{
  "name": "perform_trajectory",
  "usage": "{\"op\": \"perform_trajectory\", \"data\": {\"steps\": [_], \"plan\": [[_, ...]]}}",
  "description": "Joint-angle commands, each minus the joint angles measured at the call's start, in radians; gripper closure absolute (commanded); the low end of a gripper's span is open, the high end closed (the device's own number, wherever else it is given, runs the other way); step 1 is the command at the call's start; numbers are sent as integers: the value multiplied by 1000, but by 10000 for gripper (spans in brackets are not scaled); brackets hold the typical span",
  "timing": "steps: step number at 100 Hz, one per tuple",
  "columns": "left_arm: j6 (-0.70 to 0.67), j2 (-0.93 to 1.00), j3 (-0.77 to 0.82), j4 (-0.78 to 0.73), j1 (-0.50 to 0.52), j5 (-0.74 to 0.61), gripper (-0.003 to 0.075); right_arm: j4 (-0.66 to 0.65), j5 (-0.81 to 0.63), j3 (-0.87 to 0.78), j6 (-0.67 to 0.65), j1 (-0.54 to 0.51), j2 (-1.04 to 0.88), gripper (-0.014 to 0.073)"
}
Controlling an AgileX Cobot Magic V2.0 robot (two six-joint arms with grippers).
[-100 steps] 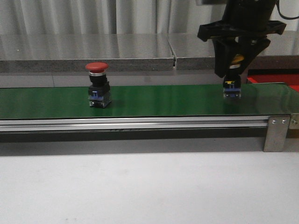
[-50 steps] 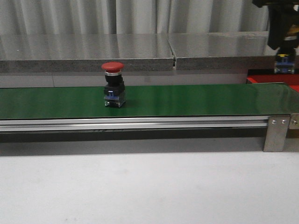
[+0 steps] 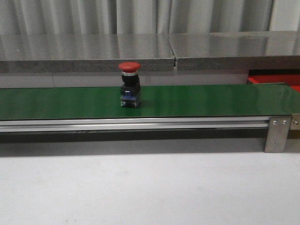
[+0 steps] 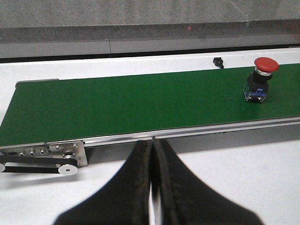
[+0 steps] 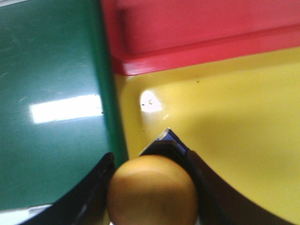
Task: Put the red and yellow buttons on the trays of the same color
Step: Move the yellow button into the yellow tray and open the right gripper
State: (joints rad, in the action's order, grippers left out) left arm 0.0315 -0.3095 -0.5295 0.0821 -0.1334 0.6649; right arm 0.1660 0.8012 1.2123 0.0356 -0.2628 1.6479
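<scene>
Yellow button (image 5: 152, 190) clamped in right gripper (image 5: 150, 187), cap up, directly above yellow tray (image 5: 225, 122) near its belt-side edge, beside red tray (image 5: 197, 28). Red button (image 3: 130, 84) upright mid-belt (image 3: 211, 101). Left gripper (image 4: 151, 187) closed, empty.

Grey pleated curtain (image 3: 70, 16) behind stone counter (image 3: 84, 51)

Green belt (image 3: 197, 101) on white table (image 3: 150, 187) — red-capped button (image 3: 129, 85) upright on it.
</scene>
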Motion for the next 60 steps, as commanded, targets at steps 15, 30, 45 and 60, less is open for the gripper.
{"op": "perform_trajectory", "data": {"steps": [15, 30, 45, 60], "plan": [[-9, -9, -27, 12, -7, -67, 739, 90, -186, -84, 1, -61, -51, 347], [-9, -9, -27, 12, -7, -67, 739, 95, -259, -122, 1, -68, -49, 345], [-9, -9, -27, 12, -7, -67, 739, 100, -298, -124, 1, -68, -26, 346], [-9, -9, -27, 12, -7, -67, 739, 119, -296, -124, 1, -68, 8, 346]]}}
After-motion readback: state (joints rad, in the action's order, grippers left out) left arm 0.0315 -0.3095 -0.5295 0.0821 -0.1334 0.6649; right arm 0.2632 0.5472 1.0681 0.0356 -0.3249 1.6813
